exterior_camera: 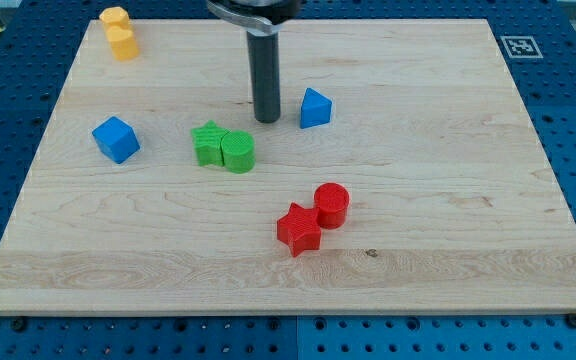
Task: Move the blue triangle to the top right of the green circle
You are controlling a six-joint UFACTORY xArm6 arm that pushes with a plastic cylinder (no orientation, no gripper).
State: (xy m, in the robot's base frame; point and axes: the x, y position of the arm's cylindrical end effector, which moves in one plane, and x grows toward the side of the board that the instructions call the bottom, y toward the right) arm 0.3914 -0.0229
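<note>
The blue triangle [315, 108] lies on the wooden board, right of centre near the view's top. The green circle [238, 152] lies below and to its left, touching a green star [209, 143] on its left side. My tip [267, 119] stands on the board just left of the blue triangle, a small gap between them, and above-right of the green circle.
A blue cube [116, 139] lies at the view's left. A red circle [331, 205] and a red star [299, 229] touch below centre. Two yellow blocks [119, 33] sit at the top left. The board [468, 200] rests on a blue perforated table.
</note>
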